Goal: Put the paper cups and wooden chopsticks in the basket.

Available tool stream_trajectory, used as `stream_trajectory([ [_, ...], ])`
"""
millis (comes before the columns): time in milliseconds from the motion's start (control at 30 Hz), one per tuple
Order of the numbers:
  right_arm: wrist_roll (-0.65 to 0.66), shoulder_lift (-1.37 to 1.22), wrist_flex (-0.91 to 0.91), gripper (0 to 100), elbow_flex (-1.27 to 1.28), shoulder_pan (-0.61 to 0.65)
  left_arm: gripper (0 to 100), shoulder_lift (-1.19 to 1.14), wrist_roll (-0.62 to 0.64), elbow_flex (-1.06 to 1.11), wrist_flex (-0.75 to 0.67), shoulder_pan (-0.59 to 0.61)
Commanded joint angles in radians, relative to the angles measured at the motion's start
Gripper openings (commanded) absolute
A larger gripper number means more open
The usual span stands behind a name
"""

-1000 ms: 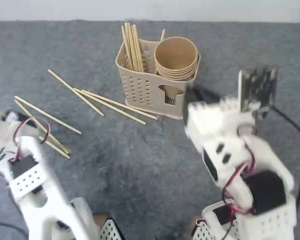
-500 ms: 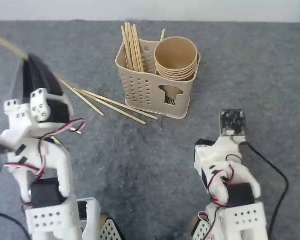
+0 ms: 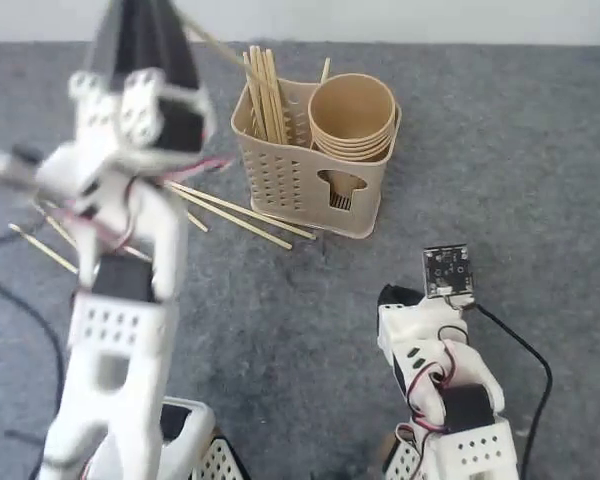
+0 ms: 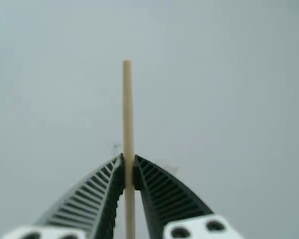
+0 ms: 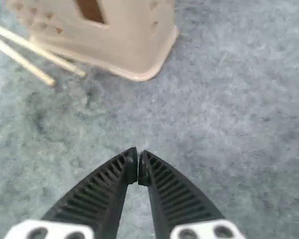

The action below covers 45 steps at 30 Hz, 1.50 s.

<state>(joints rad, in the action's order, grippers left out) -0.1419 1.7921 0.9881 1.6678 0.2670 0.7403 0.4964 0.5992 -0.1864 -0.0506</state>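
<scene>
since the last frame my left arm (image 3: 120,300) swung up and far toward the basket (image 3: 290,175), left gripper (image 4: 128,172) pinching one chopstick (image 4: 127,109). right gripper (image 5: 138,167) is pressed together, near right. paper cups (image 3: 352,112) stand in the basket's right part; other chopsticks (image 3: 242,213) lie on the carpet (image 3: 500,150), left of it.

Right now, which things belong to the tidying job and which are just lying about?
Job: basket; stacked paper cups in it; upright chopsticks in it; chopstick held by the left gripper; loose chopsticks beside the basket.
Lying about: grey mat; black cable.
</scene>
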Motion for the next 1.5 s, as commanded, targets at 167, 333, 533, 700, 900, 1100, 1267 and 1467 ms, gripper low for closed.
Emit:
stream_trajectory([
  [167, 0.074, 0.024, 0.007, 1.7, 0.015, -0.030, 1, -0.341, -0.025, -0.154, -0.023, -0.029],
  [333, 0.077, 0.024, 0.007, 1.7, 0.015, -0.030, 1, -0.405, -0.149, -0.102, -0.026, -0.029],
  [533, 0.078, 0.024, 0.007, 1.7, 0.015, -0.030, 10, -0.417, -0.152, -0.102, -0.026, -0.034],
  [700, 0.078, 0.022, 0.007, 1.7, 0.015, -0.030, 32, -0.362, -0.152, -0.104, 0.137, -0.044],
  [900, 0.078, 0.022, 0.007, 1.7, 0.015, -0.030, 31, -0.178, -0.152, -0.110, 0.331, -0.035],
  [1100, 0.078, 0.022, 0.010, 1.7, 0.015, -0.028, 23, 0.077, -0.152, -0.111, 0.707, 0.057],
  [1267, 0.078, 0.022, 0.015, 1.7, 0.015, -0.028, 13, 0.192, -0.152, -0.110, 0.994, 0.189],
  [1467, 0.078, 0.021, 0.016, 1.7, 0.015, -0.028, 8, 0.157, -0.150, -0.059, 1.099, 0.485],
])
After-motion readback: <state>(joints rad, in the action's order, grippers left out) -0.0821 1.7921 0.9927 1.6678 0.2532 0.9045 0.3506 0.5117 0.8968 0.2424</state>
